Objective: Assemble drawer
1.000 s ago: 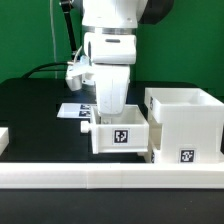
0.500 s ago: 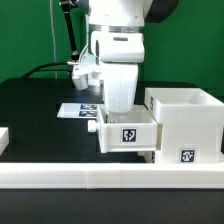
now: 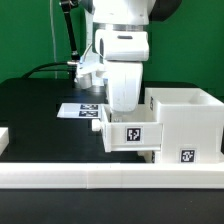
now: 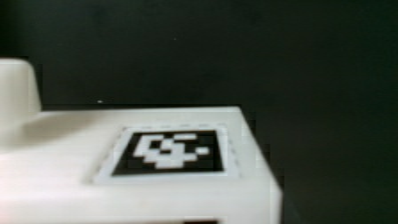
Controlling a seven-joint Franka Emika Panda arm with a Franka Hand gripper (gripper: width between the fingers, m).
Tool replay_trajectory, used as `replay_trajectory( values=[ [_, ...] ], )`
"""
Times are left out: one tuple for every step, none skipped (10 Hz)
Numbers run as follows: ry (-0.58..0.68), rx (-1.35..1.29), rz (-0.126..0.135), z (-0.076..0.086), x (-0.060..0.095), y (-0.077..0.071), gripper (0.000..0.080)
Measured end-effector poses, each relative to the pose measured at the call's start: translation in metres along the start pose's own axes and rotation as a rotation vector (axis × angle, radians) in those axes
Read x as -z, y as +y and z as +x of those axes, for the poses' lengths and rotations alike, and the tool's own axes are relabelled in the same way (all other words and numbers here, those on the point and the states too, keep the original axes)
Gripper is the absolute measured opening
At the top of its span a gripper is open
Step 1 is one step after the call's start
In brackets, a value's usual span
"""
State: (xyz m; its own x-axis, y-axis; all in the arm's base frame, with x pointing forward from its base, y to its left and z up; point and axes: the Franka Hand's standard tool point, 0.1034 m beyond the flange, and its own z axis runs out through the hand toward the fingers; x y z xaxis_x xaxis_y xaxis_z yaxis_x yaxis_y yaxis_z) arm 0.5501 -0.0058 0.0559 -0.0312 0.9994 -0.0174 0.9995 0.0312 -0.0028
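Observation:
The large white open housing (image 3: 186, 122) of the drawer stands at the exterior view's right, with a tag low on its front. A smaller white open-top tray (image 3: 113, 136) with a tag on its front is right beside the housing's left side, partly in front of it. My gripper (image 3: 123, 107) reaches down into the tray from above and is shut on its wall; the fingertips are hidden. The wrist view shows a white tagged surface (image 4: 169, 150) of the tray close up over the black table. I cannot tell whether the tray touches the housing.
The long white border wall (image 3: 100, 178) runs along the front. The marker board (image 3: 76, 110) lies on the black table (image 3: 40, 115) behind the tray. A white part (image 3: 4, 138) shows at the exterior view's left edge. Cables hang behind the arm.
My gripper and the tray it holds have moved toward the exterior view's right, closer to the housing. The housing has not moved.

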Motion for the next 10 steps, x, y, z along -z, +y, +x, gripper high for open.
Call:
replay_trajectory(
  values=[
    [0.001,0.000,0.005,0.000,-0.002,-0.002,0.0044],
    [0.002,0.002,0.003,0.001,-0.003,-0.002,0.0044],
    [0.003,0.003,0.003,0.002,-0.003,-0.002,0.0044],
    [0.003,0.003,0.003,0.003,-0.003,-0.002,0.0044],
    [0.004,0.002,0.003,0.005,-0.002,-0.002,0.0044],
    [0.006,0.005,0.000,0.007,-0.002,0.000,0.0044],
    [0.008,0.008,-0.001,0.010,-0.001,0.000,0.0044],
    [0.010,0.014,-0.004,0.013,-0.001,0.001,0.0044],
    [0.012,0.019,-0.008,0.015,-0.001,0.001,0.0044],
    [0.013,0.019,-0.009,0.016,-0.002,0.001,0.0044]
  ],
)
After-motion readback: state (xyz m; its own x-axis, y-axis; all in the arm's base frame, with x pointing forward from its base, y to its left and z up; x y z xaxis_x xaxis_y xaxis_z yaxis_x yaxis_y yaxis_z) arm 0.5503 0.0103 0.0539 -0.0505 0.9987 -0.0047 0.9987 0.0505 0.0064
